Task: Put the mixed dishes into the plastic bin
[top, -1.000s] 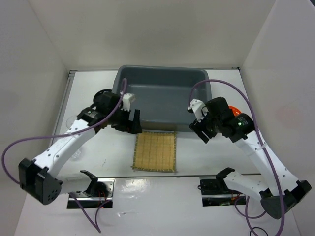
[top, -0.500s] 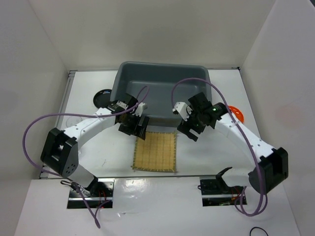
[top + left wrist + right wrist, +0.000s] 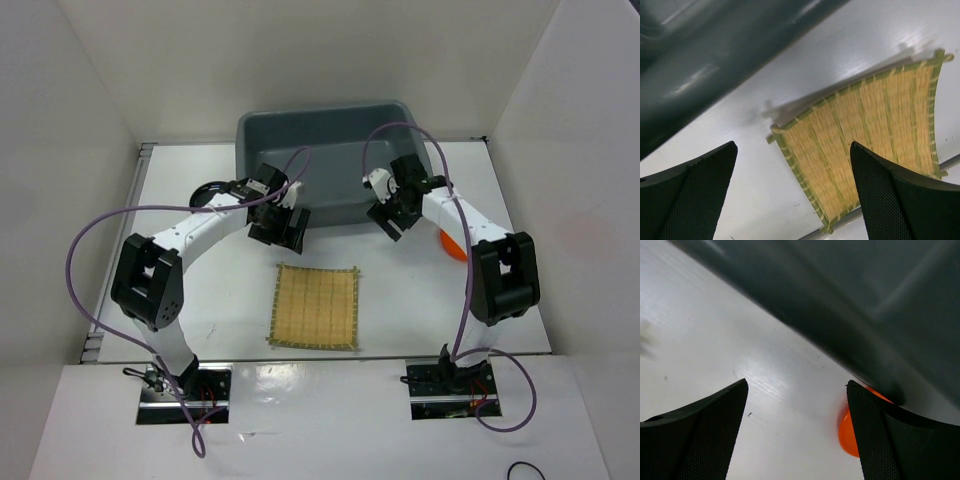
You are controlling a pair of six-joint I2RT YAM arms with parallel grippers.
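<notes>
The dark grey plastic bin (image 3: 330,165) stands at the back centre with nothing showing inside. The tan bamboo mat (image 3: 315,307) lies flat in front of it and shows in the left wrist view (image 3: 865,140). My left gripper (image 3: 283,226) is open and empty at the bin's near left wall (image 3: 715,60). My right gripper (image 3: 386,214) is open and empty at the near right wall (image 3: 865,315). The orange plate (image 3: 452,244) lies right of the bin, partly under my right arm, also in the right wrist view (image 3: 850,432). The black plate (image 3: 205,193) lies left, partly hidden. I cannot make out the glass cups.
White walls close in the table on the left, back and right. Purple cables (image 3: 100,235) loop off both arms. Two metal mounting plates (image 3: 185,392) sit at the near edge.
Both arms have reached forward from the mat's far edge to the bin's near wall. The bin now sits farther back towards the rear wall. The mat has not moved.
</notes>
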